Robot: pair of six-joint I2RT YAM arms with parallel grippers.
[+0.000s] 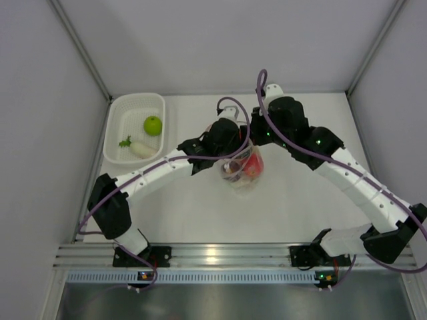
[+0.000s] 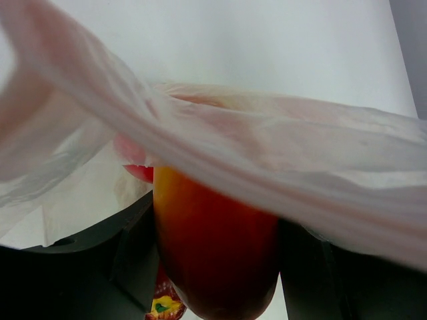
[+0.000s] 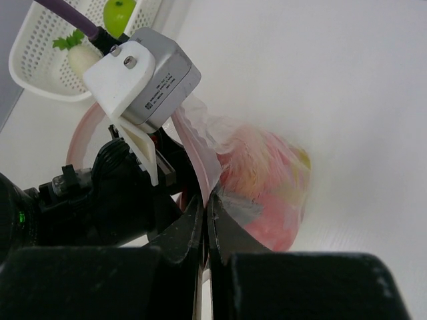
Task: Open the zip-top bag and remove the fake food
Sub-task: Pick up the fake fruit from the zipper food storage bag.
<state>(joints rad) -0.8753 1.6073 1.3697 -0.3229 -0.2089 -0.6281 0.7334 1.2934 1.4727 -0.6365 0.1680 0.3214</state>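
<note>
Right of the basket (image 1: 123,117), your left end effector (image 2: 217,280) clamps the orange-red fruit (image 2: 207,220) inside the zip-top bag (image 1: 243,170); right end effector (image 3: 205,213) pinches its rim.

1. A white matte tabletop (image 1: 200,213) lies under even light.
2. Pale grey panel walls (image 1: 220,40) close it in on three sides, joined by slim metal corner posts (image 1: 79,47).
3. A ridged aluminium rail (image 1: 227,253) runs along the near edge, catching a bright glare.

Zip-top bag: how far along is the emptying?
Done: the bag is open; a green fruit and a radish lie in the basket. In hand: the right gripper pinches the bag's rim; the left gripper, inside it, grips an orange-red fruit. Left: that fruit and the other pieces inside.
</note>
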